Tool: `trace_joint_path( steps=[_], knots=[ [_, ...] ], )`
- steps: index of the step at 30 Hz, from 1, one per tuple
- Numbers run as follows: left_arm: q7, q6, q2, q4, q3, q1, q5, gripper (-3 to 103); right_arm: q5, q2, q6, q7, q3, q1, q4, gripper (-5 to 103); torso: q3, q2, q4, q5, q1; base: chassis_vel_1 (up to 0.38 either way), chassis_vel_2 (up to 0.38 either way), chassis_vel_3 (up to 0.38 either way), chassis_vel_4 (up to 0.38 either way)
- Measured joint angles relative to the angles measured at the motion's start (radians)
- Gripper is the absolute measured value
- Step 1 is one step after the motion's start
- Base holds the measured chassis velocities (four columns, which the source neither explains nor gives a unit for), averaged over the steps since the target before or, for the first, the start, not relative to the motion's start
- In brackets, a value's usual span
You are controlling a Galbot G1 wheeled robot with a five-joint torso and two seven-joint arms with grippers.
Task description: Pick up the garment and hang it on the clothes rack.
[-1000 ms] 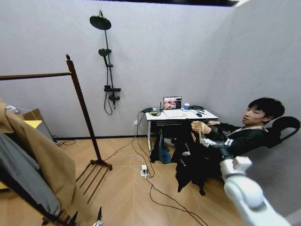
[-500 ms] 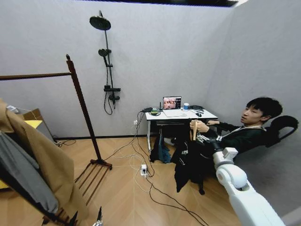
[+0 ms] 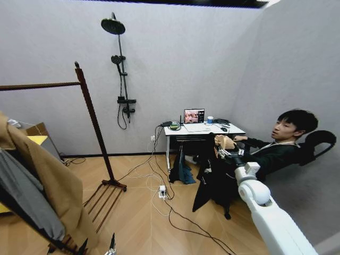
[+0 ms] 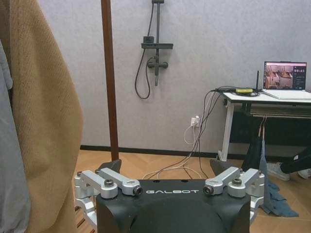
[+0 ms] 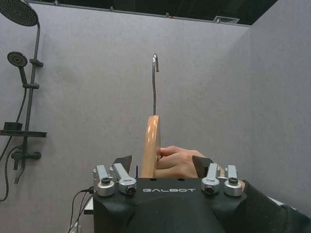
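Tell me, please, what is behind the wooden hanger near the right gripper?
In the right wrist view, a person's hand sits just behind the hanger, beside the right gripper; the grey wall lies beyond. The hanger covers part of the hand, so the grip cannot be seen.

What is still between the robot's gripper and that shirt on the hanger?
A person's hand holds the wooden hanger right between the right gripper's open jaws, which straddle the hanger. The garment hangs below. Nothing else visible blocks it.
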Motion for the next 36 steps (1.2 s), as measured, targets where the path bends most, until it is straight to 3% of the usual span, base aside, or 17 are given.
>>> trace_joint_path(
  steps=[4,6,8,9,13,14,16,30,36],
  knots=[
    [0.0,0.0,0.0,0.0,0.0,0.0,0.0,100,0.004,0.005,0.011,-0.006,-0.012,0.007,-0.013,60,0.0,0.0,-0.0001,0.0,0.0,0.0,0.0,0.0,0.0],
    [0.0,0.0,0.0,0.0,0.0,0.0,0.0,100,0.004,0.006,0.027,-0.014,-0.017,0.013,-0.024,48,0.0,0.0,-0.0001,0.0,0.0,0.0,0.0,0.0,0.0],
    [0.0,0.0,0.0,0.0,0.0,0.0,0.0,100,0.004,0.006,0.027,-0.014,-0.017,0.013,-0.024,48,0.0,0.0,-0.0001,0.0,0.0,0.0,0.0,0.0,0.0],
    [0.0,0.0,0.0,0.0,0.0,0.0,0.0,100,-0.002,0.007,0.038,-0.014,-0.018,0.014,-0.028,38,0.0,0.0,-0.0001,0.0,0.0,0.0,0.0,0.0,0.0],
    [0.0,0.0,0.0,0.0,0.0,0.0,0.0,100,-0.007,0.006,0.054,-0.015,-0.014,0.008,-0.029,27,0.0,0.0,-0.0001,0.0,0.0,0.0,0.0,0.0,0.0],
    [0.0,0.0,0.0,0.0,0.0,0.0,0.0,100,-0.006,0.003,0.06,-0.015,-0.009,0.004,-0.029,16,0.0,0.0,-0.0001,0.0,0.0,0.0,0.0,0.0,0.0],
    [0.0,0.0,0.0,0.0,0.0,0.0,0.0,100,-0.005,0.0,0.067,-0.017,-0.005,0.0,-0.029,12,0.0,0.0,0.0,0.0001,0.0,0.0,0.0,0.0,0.0],
    [0.0,0.0,0.0,0.0,0.0,0.0,0.0,100,-0.007,-0.01,0.128,0.013,0.02,-0.042,0.008,10,0.0,0.0,-0.0003,0.0001,0.0,0.0,0.0,0.0,0.0],
    [0.0,0.0,0.0,0.0,0.0,0.0,0.0,100,0.01,-0.013,0.135,-0.044,0.022,-0.066,0.021,10,0.0,0.0,-0.0001,0.0,0.0,0.0,0.0,0.0,0.0]
  ],
)
